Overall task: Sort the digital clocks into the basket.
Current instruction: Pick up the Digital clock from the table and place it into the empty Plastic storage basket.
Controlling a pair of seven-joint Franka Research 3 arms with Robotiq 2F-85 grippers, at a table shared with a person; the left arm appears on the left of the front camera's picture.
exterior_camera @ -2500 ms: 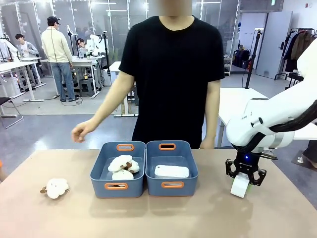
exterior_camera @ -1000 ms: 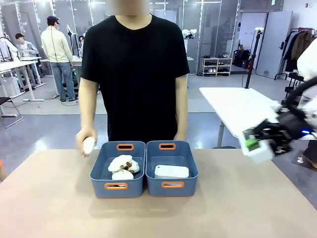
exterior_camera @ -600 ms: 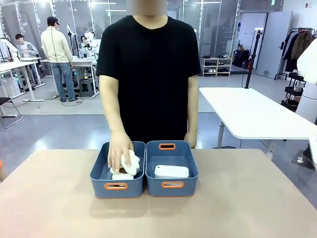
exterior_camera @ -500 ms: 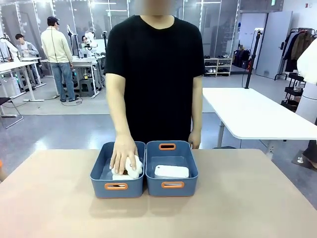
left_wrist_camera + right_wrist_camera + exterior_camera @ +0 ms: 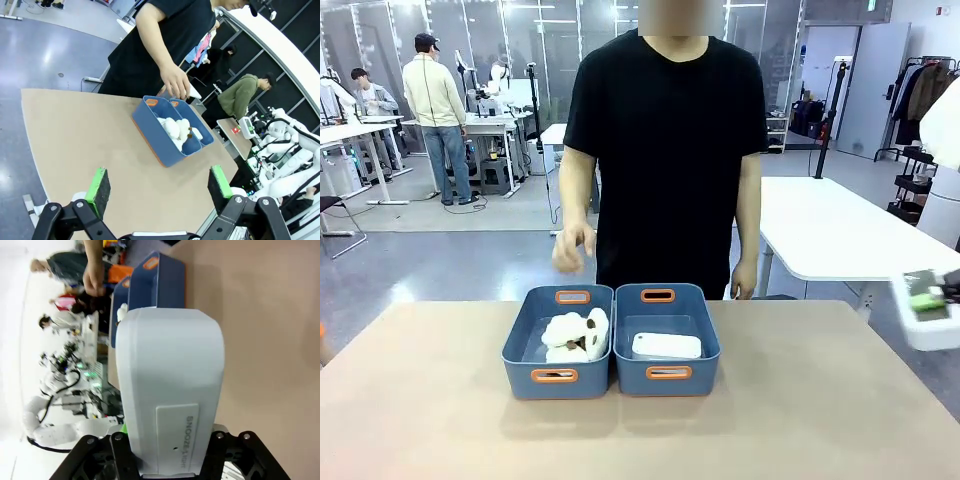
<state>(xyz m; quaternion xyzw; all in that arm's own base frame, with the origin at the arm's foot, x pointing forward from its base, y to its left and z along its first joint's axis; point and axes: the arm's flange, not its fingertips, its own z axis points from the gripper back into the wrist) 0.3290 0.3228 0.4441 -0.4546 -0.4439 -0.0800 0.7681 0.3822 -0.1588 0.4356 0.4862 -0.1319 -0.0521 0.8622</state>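
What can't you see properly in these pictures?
- Front view: the clock held by the right gripper is cut off by the picture's right edge, and the gripper too.
- Right wrist view: that clock hides the fingers gripping it and much of the two bins.
- Front view: the clock lying in the right basket is too small to tell whether its screen faces up.
- Left wrist view: the plush toys merge into one white heap, so they can't be counted.

One white, rounded digital clock [image 5: 666, 345] lies flat inside the right-hand blue-grey basket [image 5: 667, 376], orange-rimmed handle slots at both ends. The second clock [image 5: 170, 385], marked "SNOOZE/LIGHT", is clamped in the right tool [image 5: 932, 300], raised at the desk's right edge.
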